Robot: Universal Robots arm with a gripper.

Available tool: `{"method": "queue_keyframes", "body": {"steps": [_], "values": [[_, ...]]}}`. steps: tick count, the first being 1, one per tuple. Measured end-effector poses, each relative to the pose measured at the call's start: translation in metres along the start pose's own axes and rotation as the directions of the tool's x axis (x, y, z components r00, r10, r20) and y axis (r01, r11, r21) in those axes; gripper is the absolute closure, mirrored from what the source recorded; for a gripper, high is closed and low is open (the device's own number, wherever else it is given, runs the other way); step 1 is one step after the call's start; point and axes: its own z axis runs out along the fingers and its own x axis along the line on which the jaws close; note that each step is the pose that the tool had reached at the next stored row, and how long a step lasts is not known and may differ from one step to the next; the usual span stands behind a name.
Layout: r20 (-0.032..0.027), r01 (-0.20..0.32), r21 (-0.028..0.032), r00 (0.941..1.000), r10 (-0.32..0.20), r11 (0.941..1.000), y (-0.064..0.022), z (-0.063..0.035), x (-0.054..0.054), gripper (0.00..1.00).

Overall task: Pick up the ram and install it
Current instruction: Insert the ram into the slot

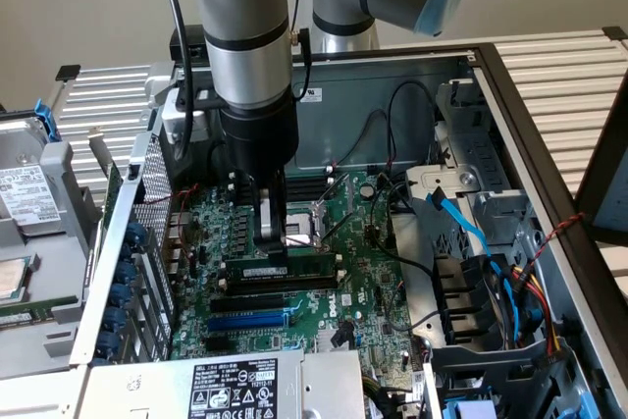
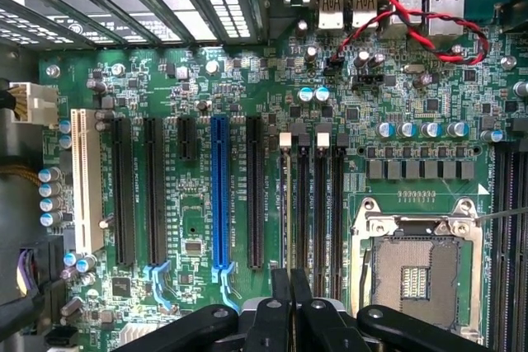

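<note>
The ram is a long dark stick with a white label. It stands on its long edge, in line with the black memory slots on the green motherboard. My gripper comes straight down on the stick's upper edge, near the middle of its length. In the wrist view the ram appears edge-on as a thin line over the outermost memory slot. There my gripper has its two black fingers drawn close together around that edge, shut on the ram.
More black memory slots lie between the ram and the open CPU socket. A blue slot and black expansion slots lie on the ram's other side. Red-and-black wires cross the board's port edge. Blue cables and the drive cage crowd the exterior view's right.
</note>
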Motion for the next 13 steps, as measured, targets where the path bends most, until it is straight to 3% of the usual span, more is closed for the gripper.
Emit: {"method": "queue_keyframes", "body": {"steps": [13], "values": [[0.0000,0.000,-0.0002,1.0000,0.000,1.0000,0.0002,0.0009,-0.0001,0.88]]}}
